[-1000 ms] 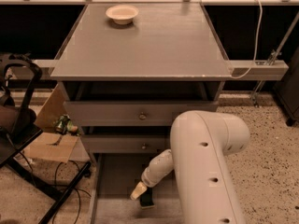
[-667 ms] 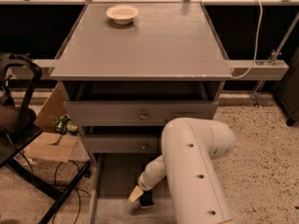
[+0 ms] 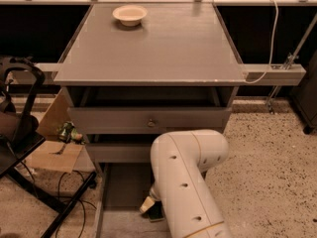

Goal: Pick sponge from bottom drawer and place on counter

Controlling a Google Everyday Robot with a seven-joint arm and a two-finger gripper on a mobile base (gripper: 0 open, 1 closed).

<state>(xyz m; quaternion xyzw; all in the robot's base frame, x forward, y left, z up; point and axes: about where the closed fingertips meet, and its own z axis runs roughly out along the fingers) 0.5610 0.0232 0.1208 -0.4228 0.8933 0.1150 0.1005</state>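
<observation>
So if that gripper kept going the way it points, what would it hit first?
Most likely the grey floor of the bottom drawer: the gripper hangs low inside it, pointing down and left. Depth is unclear, so that is a guess.

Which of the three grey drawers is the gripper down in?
The lowest grey drawer, pulled far out so its plain floor shows. The gripper is down inside it; the knobbed top drawer and the middle drawer sit above it.
</observation>
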